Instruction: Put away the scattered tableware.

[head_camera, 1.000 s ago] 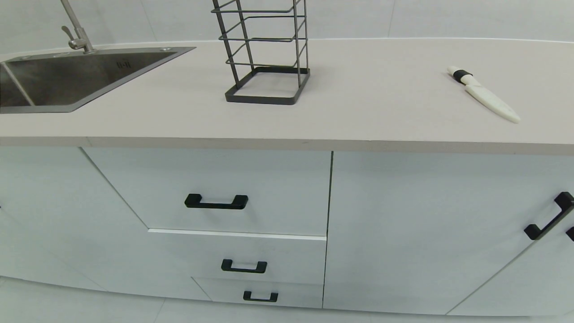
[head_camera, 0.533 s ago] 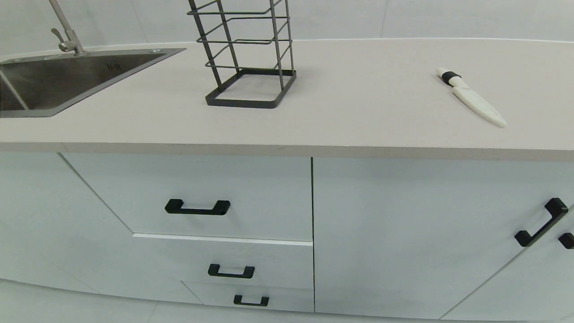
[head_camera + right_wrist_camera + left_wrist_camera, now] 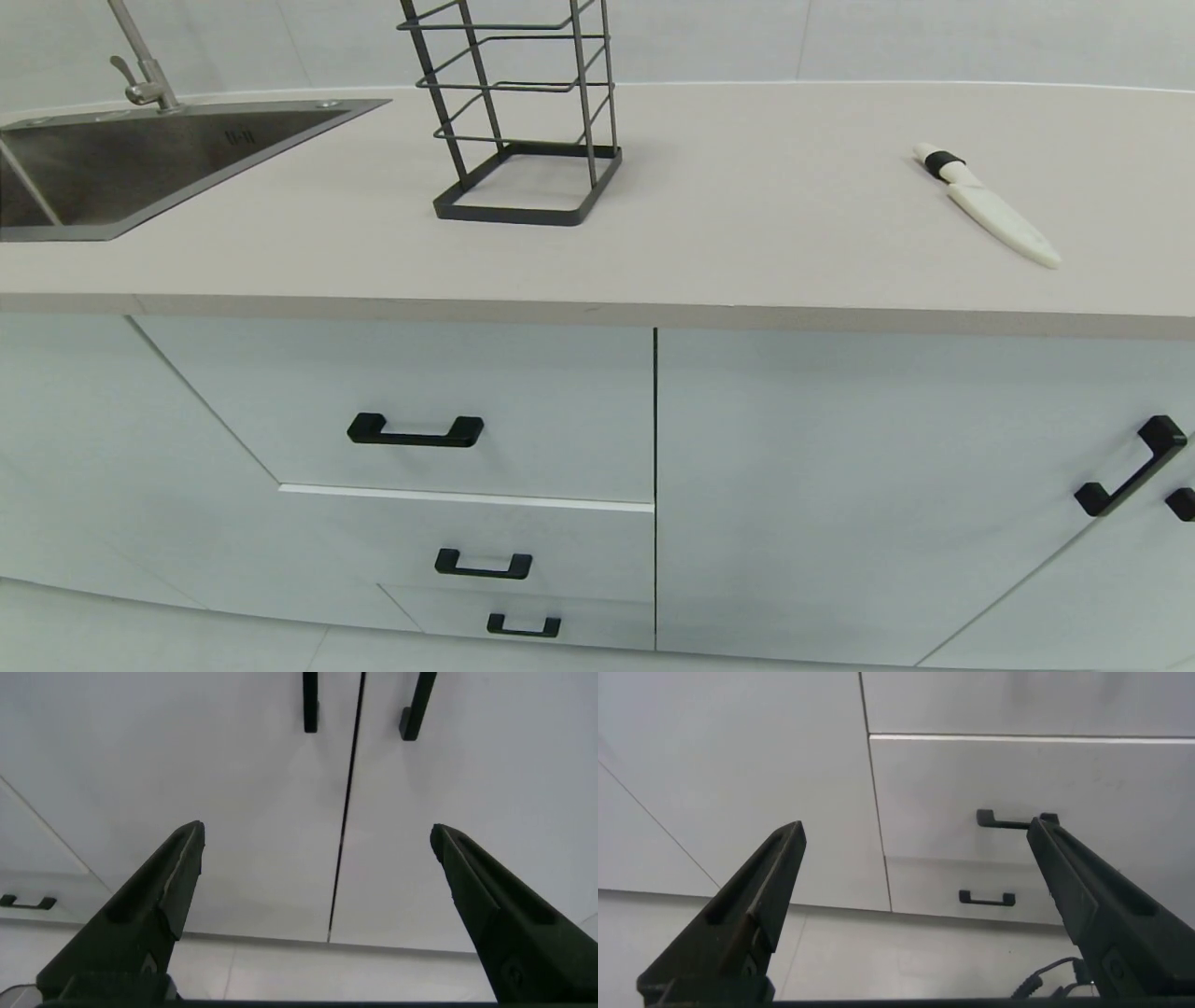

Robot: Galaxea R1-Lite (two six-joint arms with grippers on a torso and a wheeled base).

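Knife (image 3: 988, 205): 2 o'clock on the counter (image 3: 747, 215).
Rack (image 3: 523, 121): 11 o'clock.
My left tool (image 3: 913, 829), right tool (image 3: 316, 831): spread wide, empty.

The left pincer (image 3: 914, 826) and right pincer (image 3: 317, 829) have dark, flat, tapering fingers.

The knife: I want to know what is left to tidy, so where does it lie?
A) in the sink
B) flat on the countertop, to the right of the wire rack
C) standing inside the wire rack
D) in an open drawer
B: the knife lies flat on the countertop, off to the right of the wire rack and not touching it.
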